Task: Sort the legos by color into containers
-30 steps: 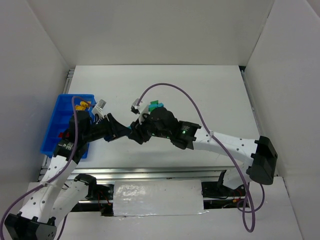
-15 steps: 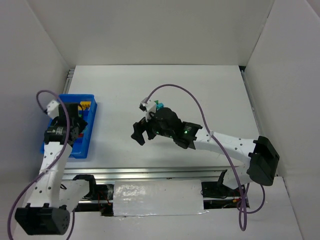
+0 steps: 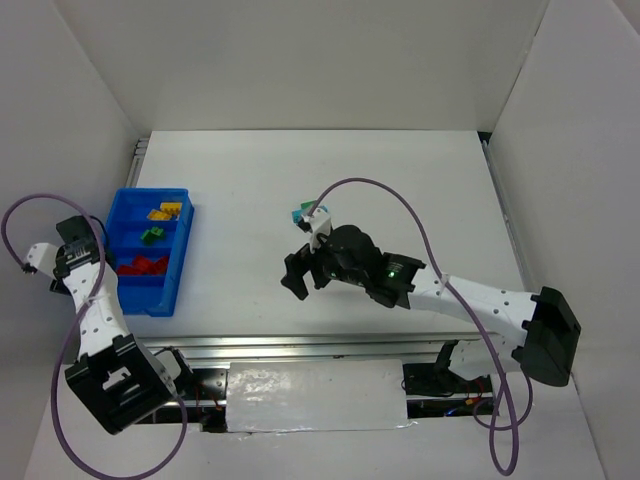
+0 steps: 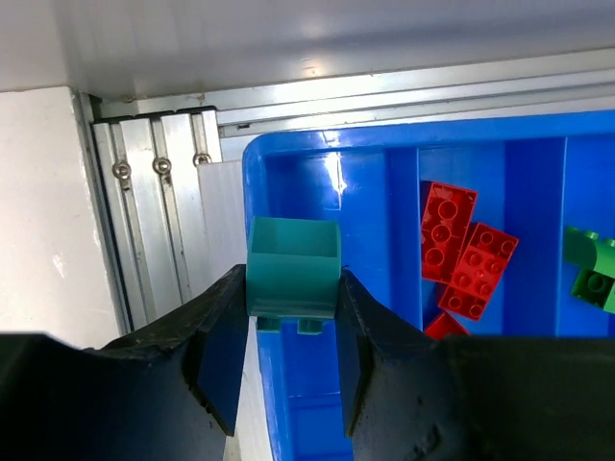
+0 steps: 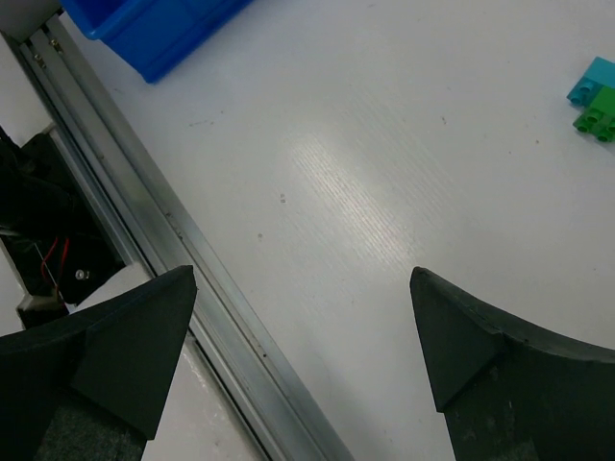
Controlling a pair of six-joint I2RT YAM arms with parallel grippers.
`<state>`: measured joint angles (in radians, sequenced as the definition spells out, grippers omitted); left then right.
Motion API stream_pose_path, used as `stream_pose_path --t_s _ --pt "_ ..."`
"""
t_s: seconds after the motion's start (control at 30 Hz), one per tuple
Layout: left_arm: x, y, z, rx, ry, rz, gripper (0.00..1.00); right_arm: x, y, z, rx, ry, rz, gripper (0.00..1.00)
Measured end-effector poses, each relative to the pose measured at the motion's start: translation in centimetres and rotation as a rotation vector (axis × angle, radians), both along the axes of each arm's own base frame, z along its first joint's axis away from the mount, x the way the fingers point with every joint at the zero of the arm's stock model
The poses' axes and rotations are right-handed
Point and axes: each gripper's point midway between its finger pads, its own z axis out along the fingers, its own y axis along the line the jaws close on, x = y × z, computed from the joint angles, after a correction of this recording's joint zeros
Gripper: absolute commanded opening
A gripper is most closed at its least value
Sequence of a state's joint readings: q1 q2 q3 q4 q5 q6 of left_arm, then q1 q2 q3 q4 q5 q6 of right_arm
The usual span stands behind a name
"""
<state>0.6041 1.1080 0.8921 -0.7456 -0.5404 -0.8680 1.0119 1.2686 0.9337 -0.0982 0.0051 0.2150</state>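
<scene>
In the left wrist view my left gripper (image 4: 290, 293) is shut on a teal lego (image 4: 293, 274), held over the near left corner of the blue tray (image 4: 288, 146). Red legos (image 4: 461, 252) and green legos (image 4: 594, 271) lie in its containers. From above, the tray (image 3: 112, 232) holds yellow legos (image 3: 165, 212), green legos (image 3: 152, 235) and red legos (image 3: 143, 266), each colour in its own compartment. The left arm (image 3: 78, 255) stands at the tray's left side. My right gripper (image 3: 298, 277) hangs open and empty over mid-table. A teal lego (image 5: 588, 82) and a green lego (image 5: 602, 110) lie together on the table beyond it.
An aluminium rail (image 5: 173, 250) runs along the table's near edge under the right gripper. White walls enclose the table on three sides. A purple cable (image 3: 370, 190) loops over the right arm. The tray's nearest compartment (image 3: 133, 296) has no bricks in it.
The left arm has swung from mid-table to the tray's left side, carrying the teal lego. The right gripper has opened wide and drifted slightly right.
</scene>
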Motion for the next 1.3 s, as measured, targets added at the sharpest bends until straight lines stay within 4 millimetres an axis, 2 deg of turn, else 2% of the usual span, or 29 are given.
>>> stream_pose_path --t_s 0.13,0.33,0.4,0.43,0.47,0.53,0.57,0.63,0.8,0.87,0.93,1.0,1.07,1.17,1.23,1.3 --pt "0.8 0.0 0.1 -0.011 -0.032 -0.036 0.00 -0.2 -0.3 -0.1 -0.005 0.002 -0.003 1.00" --pt "2.7 -1.5 -0.6 -0.086 -0.094 -0.139 0.00 -0.2 -0.4 -0.2 -0.002 0.005 -0.003 1.00" --pt "3.2 -1.7 -0.5 -0.093 -0.111 -0.164 0.08 -0.2 -0.3 -0.4 -0.007 0.008 -0.003 1.00" --pt "3.2 -1.8 -0.6 -0.096 -0.113 -0.170 0.12 -0.1 -0.2 -0.8 -0.014 0.013 -0.002 1.00" --pt "3.3 -1.9 -0.6 -0.099 -0.115 -0.172 0.28 -0.1 -0.1 -1.1 -0.022 0.019 0.000 1.00" --pt "3.3 -1.9 -0.7 -0.104 -0.118 -0.174 0.54 -0.1 0.1 -2.0 -0.039 0.033 0.006 1.00" --pt "3.3 -2.0 -0.8 -0.106 -0.119 -0.175 0.76 -0.1 0.2 -2.3 -0.046 0.039 0.006 1.00" --pt "3.2 -2.1 -1.1 -0.115 -0.119 -0.176 0.99 -0.1 0.2 -2.9 -0.055 0.052 0.001 1.00" --pt "3.0 -2.3 -1.7 -0.141 -0.125 -0.173 1.00 1.2 0.6 -3.8 -0.082 0.085 -0.074 1.00" --pt "3.2 -2.5 -1.6 -0.147 -0.133 -0.188 0.99 2.8 1.3 -4.1 -0.105 0.116 -0.137 1.00" --pt "3.5 -2.9 -1.1 -0.147 -0.158 -0.218 0.99 5.3 2.0 -4.2 -0.121 0.160 -0.223 1.00" --pt "4.1 -3.7 -0.1 -0.135 -0.220 -0.274 1.00 9.1 2.6 -4.6 -0.130 0.225 -0.327 1.00" --pt "4.8 -5.4 1.2 -0.093 -0.303 -0.365 1.00 13.7 2.4 -5.5 -0.133 0.280 -0.425 1.00" --pt "5.8 -9.0 3.6 -0.038 -0.418 -0.539 0.99 19.4 0.2 -8.1 -0.191 0.323 -0.570 1.00" --pt "6.4 -10.9 5.2 -0.013 -0.482 -0.636 1.00 21.8 -1.7 -9.7 -0.255 0.337 -0.646 1.00" --pt "7.1 -11.9 6.6 0.009 -0.537 -0.710 0.99 23.8 -3.1 -11.1 -0.312 0.340 -0.702 1.00"
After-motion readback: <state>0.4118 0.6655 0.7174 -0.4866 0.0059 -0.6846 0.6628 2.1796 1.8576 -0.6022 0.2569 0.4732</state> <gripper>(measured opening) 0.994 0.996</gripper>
